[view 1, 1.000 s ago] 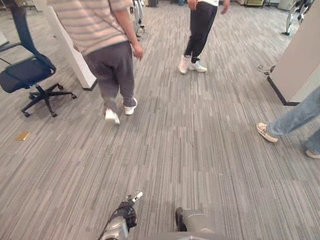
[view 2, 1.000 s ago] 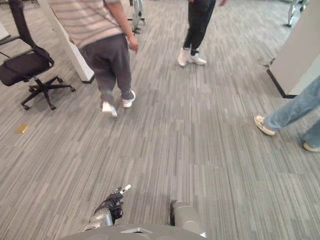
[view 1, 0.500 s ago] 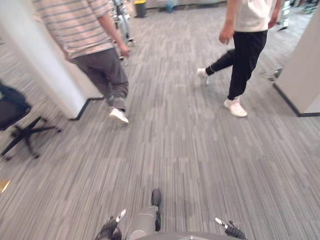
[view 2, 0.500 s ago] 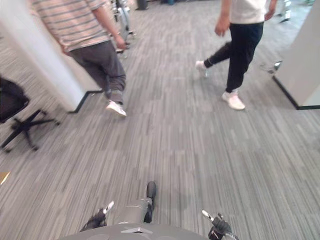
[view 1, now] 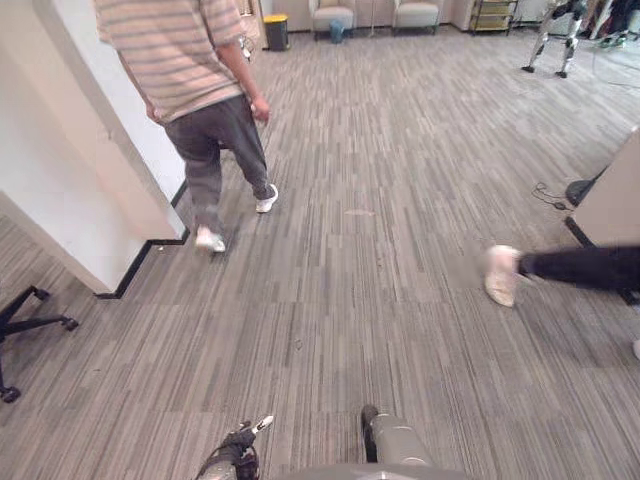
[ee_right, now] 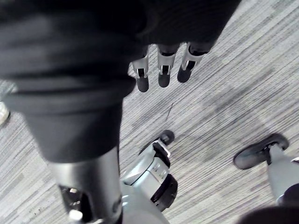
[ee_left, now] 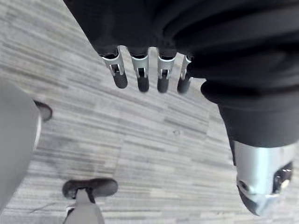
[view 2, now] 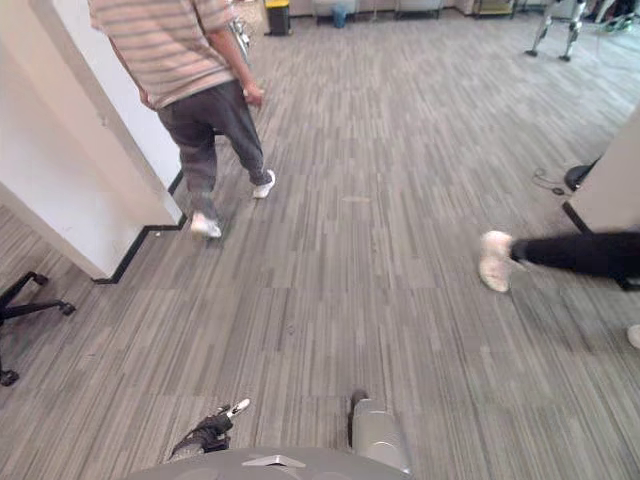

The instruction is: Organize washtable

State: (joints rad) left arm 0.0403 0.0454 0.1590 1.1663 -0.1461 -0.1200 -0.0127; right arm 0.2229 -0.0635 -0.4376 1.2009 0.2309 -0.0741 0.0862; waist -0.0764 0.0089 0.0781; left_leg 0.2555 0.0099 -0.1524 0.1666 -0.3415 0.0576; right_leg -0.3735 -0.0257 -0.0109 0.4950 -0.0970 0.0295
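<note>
Hanging over grey carpet floor (view 1: 400,300), left hand (ee_left: 145,70) and right hand (ee_right: 163,70) have relaxed, empty fingers; no washtable lies before them, so progress cannot be judged.

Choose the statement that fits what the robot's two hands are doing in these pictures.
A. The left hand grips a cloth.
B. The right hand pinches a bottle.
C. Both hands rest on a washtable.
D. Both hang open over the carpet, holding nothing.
D: the left hand and the right hand each show relaxed fingers with bare grey carpet past them and nothing held.
</note>
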